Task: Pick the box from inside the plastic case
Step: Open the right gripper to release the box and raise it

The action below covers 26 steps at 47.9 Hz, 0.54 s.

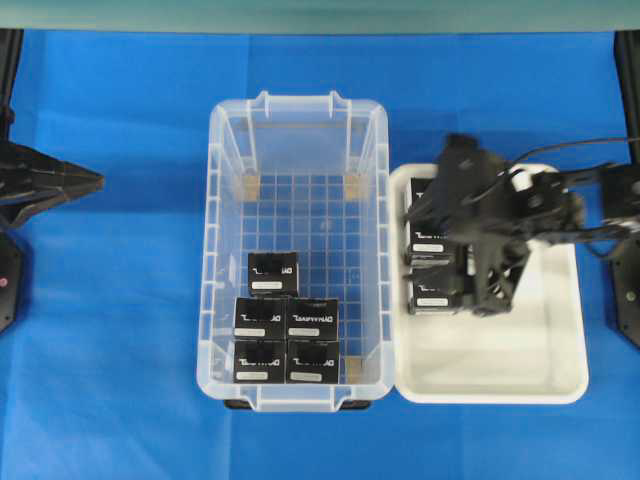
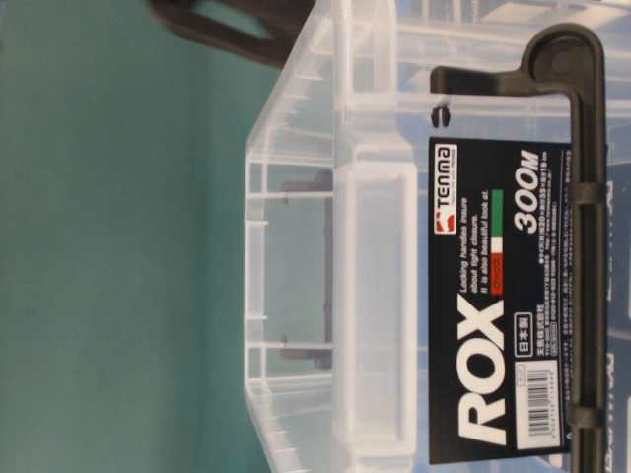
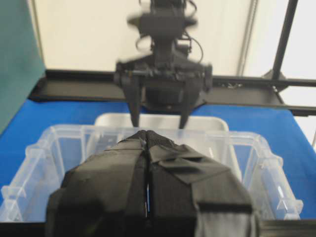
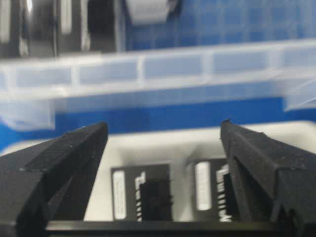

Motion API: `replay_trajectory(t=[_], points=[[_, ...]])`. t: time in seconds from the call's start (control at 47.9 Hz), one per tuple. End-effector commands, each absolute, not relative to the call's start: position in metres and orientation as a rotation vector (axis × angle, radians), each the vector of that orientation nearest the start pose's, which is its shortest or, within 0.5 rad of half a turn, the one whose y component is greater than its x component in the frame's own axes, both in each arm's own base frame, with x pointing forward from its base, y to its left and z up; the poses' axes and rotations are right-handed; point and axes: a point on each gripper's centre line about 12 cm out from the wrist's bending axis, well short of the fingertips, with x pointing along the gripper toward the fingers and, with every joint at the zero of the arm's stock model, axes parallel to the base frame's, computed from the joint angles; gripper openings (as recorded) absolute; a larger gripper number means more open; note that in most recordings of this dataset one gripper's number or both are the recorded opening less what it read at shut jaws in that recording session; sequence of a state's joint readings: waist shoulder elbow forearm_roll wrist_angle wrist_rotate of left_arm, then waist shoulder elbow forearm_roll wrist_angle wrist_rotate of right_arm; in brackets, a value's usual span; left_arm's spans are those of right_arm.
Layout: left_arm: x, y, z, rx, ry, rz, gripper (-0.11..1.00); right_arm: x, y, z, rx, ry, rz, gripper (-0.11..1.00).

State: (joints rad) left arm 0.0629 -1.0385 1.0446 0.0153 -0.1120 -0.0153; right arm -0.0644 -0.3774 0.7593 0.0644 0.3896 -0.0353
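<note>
Our right gripper [image 4: 163,163] hangs spread wide and empty above boxes [image 4: 143,192] in the tray [image 1: 500,375]. Our left gripper [image 3: 147,197] is clenched. The case [image 2: 375,296] label reads "ROX 300M".

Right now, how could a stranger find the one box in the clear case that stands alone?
Find the clear plastic case in the middle of the blue table. Five black boxes sit at its near end. The box stands alone beyond the four packed in a square, nearest the empty grid floor.

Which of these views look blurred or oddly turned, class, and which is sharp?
Overhead: evenly lit and sharp, though the right gripper over the white tray is slightly smeared. Table-level: turned sideways, filled by the plastic case. Left wrist: left gripper out of focus. Right wrist: the case rim is streaked with blur.
</note>
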Motion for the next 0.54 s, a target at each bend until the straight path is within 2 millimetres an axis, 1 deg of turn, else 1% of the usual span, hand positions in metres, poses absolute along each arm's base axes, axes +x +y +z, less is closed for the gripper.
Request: replay_trajectory(t=[0.0, 0.167, 0.251, 0.376, 0.522], points=[[0.190, 0.012, 0.352, 0.007, -0.130, 0.063, -0.06, 0.305, -0.018, 0.254, 0.049, 0.699, -0.050, 0.93], [0.190, 0.012, 0.352, 0.007, -0.132, 0.063, -0.06, 0.296, -0.017, 0.278, 0.049, 0.595, -0.051, 0.93], [0.190, 0.012, 0.352, 0.007, -0.129, 0.063, -0.06, 0.293, -0.016, 0.293, 0.047, 0.511, -0.050, 0.93], [0.191, 0.012, 0.351, 0.007, -0.127, 0.063, -0.06, 0.287, -0.014, 0.317, 0.033, 0.353, -0.046, 0.93], [0.191, 0.012, 0.350, 0.007, -0.124, 0.064, -0.06, 0.274, -0.010, 0.342, 0.029, 0.145, -0.038, 0.93]])
